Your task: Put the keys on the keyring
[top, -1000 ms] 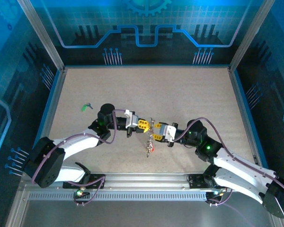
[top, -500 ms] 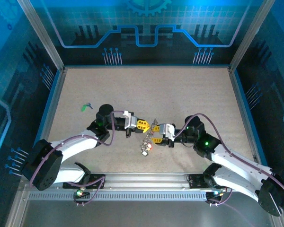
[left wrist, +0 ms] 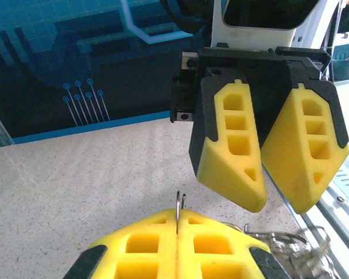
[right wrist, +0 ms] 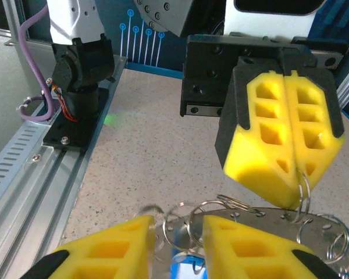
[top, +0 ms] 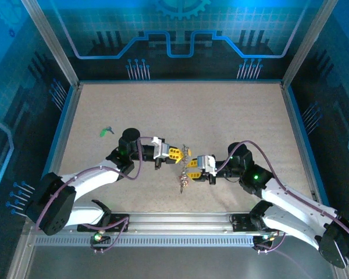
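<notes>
Flat beige speckled table [top: 221, 116] is carrying everything; matte, grainy top. Both arms are meeting nose to nose near its front middle.

Left gripper [top: 175, 154] is showing yellow wedge-shaped fingers with rectangular cut-outs. They are pressing flat together and pinching the wire of the large thin silvery metal keyring [left wrist: 179, 208]. The wire is sticking up out of the seam in the left wrist view.

Right gripper [top: 192, 168] has the same yellow wedges, sitting partly apart with a narrow gap. Small shiny wire split rings [right wrist: 186, 224] are lying in that gap. Can't tell whether the pads are touching them.

The keyring is hanging between the two grippers, off the table. The cluster of small silvery metal keys [top: 182, 182] is dangling below it.

One loose key with a green plastic tag [top: 106, 131] is lying on the table well to the left, apart from both arms.
</notes>
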Available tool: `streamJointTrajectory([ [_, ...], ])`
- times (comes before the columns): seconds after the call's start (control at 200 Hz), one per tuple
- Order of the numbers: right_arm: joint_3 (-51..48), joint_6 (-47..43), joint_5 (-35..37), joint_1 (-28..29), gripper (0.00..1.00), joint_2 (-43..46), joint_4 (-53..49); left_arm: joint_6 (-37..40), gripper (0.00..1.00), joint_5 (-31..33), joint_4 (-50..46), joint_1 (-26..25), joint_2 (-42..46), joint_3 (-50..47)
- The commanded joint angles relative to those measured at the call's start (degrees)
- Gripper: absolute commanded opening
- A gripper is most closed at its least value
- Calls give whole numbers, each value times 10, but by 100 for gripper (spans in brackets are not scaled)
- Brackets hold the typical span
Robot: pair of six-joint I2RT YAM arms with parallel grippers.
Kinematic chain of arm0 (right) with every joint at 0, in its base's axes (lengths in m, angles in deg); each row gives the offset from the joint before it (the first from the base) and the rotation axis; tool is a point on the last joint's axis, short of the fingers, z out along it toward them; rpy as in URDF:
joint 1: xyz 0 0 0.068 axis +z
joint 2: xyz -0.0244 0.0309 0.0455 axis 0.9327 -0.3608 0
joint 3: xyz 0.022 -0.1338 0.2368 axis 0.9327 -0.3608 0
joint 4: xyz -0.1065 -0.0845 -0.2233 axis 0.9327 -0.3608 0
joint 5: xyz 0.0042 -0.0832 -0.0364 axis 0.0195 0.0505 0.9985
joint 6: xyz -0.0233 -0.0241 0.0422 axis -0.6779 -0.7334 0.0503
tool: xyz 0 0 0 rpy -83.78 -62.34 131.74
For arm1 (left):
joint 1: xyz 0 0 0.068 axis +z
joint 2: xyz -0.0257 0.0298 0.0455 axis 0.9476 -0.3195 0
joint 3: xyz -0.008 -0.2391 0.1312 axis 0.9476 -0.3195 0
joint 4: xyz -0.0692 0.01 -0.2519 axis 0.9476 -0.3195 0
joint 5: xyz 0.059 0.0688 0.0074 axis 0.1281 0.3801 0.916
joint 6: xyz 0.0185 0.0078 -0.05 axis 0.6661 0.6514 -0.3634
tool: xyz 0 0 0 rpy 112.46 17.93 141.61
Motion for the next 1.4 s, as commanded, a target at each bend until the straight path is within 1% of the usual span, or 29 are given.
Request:
streamJointTrajectory([
  [0.0,17,-3,20,7,30,1,-12,15,0,-3,6,4,20,4],
  [0.07,19,-10,26,7,30,3,-20,14,0,-4,6,4,20,5],
  [0.17,17,-15,15,7,31,9,-18,15,0,-4,5,4,20,4],
  [0.245,11,-14,6,7,31,23,-8,18,0,-3,2,4,21,4],
  [0.335,6,-13,14,6,31,43,-3,22,0,-3,-2,4,23,5],
  [0.41,1,-3,39,3,32,57,8,27,0,-3,-3,4,25,4],
  [0.495,-5,27,98,-1,37,64,29,29,0,-7,-2,4,27,3],
  [0.585,-5,30,128,-5,41,53,35,22,0,-17,5,4,26,4],
  [0.735,0,41,109,-3,41,19,67,2,0,-23,34,4,20,-1],
  [0.925,-1,51,120,6,42,-13,119,-28,0,-16,71,4,12,-7],
  [1.061,-19,58,143,4,46,-4,156,-53,0,-10,81,16,14,-5],
  [1.151,-29,60,158,4,48,8,167,-62,0,-6,70,28,19,1],
  [1.261,-35,64,157,3,49,18,176,-68,0,-3,69,46,29,0],
  [1.326,-32,65,149,3,47,14,182,-58,0,-12,66,49,35,-3],
  [1.396,-23,68,136,4,42,-1,190,-51,0,-24,61,49,40,-3],
])
